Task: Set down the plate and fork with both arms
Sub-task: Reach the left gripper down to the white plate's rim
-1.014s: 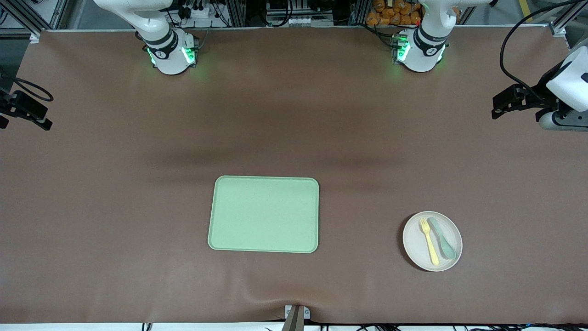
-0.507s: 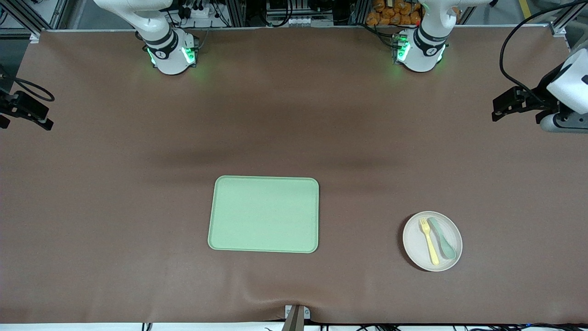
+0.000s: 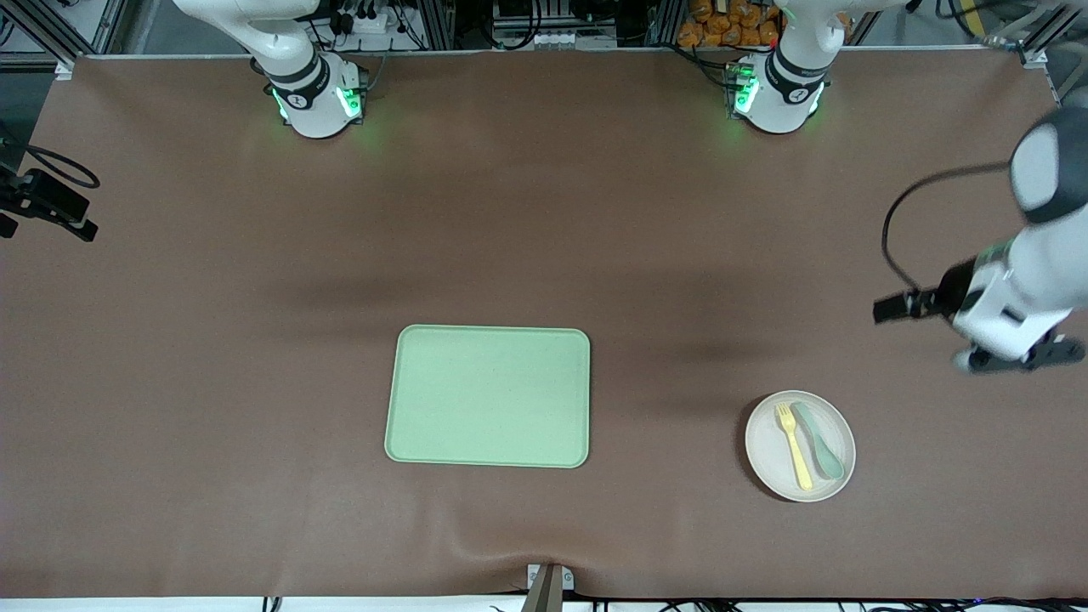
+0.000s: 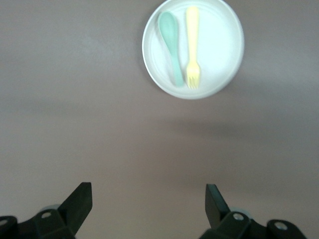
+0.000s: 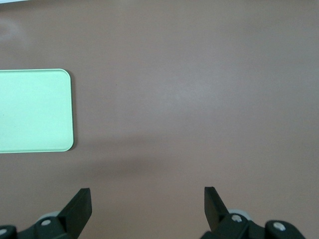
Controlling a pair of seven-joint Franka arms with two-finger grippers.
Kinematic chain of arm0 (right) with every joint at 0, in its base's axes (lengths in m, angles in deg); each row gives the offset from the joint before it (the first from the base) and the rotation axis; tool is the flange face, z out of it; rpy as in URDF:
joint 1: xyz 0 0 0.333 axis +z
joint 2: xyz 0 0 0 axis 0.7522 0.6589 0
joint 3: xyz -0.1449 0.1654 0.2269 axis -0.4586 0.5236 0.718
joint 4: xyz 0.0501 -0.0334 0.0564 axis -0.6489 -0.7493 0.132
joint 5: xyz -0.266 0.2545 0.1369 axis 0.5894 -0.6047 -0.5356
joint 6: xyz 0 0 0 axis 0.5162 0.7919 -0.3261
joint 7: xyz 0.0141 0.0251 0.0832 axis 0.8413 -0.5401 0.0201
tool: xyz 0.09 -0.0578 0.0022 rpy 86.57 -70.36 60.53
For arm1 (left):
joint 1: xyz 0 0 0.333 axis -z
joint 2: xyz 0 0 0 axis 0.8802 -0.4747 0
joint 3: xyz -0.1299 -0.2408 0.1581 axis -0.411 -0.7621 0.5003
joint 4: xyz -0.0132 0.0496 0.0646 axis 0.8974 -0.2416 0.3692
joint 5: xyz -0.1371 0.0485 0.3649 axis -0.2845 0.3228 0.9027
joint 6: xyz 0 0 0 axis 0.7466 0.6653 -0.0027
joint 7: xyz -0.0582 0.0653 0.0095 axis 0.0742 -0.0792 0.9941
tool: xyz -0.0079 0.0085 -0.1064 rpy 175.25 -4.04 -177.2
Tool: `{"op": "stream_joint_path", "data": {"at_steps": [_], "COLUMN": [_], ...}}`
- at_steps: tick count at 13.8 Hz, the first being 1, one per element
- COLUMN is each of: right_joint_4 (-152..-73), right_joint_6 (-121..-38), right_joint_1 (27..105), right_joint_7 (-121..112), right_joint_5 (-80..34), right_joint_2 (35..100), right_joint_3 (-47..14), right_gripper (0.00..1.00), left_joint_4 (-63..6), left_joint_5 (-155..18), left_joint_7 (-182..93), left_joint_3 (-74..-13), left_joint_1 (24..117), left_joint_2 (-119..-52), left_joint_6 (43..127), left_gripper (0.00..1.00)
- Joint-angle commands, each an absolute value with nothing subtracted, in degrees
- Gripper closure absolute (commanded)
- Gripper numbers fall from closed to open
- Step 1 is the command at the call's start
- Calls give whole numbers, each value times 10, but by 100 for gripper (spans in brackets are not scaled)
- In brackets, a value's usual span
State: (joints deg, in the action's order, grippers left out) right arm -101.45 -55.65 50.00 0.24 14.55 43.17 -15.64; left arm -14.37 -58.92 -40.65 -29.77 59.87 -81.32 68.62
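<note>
The off-white plate lies on the table toward the left arm's end, nearer to the front camera than the tray. The pale-yellow fork and a teal spoon lie side by side in it. The left wrist view also shows the plate, fork and spoon. My left gripper is open and empty, up over bare table apart from the plate; its hand is near the table's end. My right gripper is open and empty over bare table.
A light-green rectangular tray lies mid-table with nothing in it; its corner shows in the right wrist view. The right arm's hand waits at the right arm's end of the table. A brown mat covers the table.
The left arm's hand has swung down the view, closer to the plate. The right arm has hardly moved. Plate, fork, spoon and tray have not moved.
</note>
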Motion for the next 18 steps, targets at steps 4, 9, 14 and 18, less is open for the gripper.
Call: {"op": "stream_joint_path", "data": {"at_steps": [4,9,14,18], "right_joint_4": [-1007,-1010,-1009,-1009], "right_joint_6": [-554,-553,-552,-552], "right_joint_1": [491,490,490,490], "right_joint_7": [0,-1,-1,-1], "right_joint_5": [145,130,125,125], "right_joint_2": [434,436,437,437], "right_joint_3": [-151,-151,-152,-152], "right_gripper": [0,0,0,0], "left_joint_4": [-93,-91,-91,-93], "left_joint_5": [-589,-555,-559,-559], "left_joint_7": [-413,-442,-430,-431], "left_joint_3": [-296,-286,-286,-286], "left_joint_1": [572,556,559,563], "left_joint_2": [-966,-1030,-1074,-1097], "left_joint_6": [804,931,1006,1038], "left_gripper": [0,0,0,0]}}
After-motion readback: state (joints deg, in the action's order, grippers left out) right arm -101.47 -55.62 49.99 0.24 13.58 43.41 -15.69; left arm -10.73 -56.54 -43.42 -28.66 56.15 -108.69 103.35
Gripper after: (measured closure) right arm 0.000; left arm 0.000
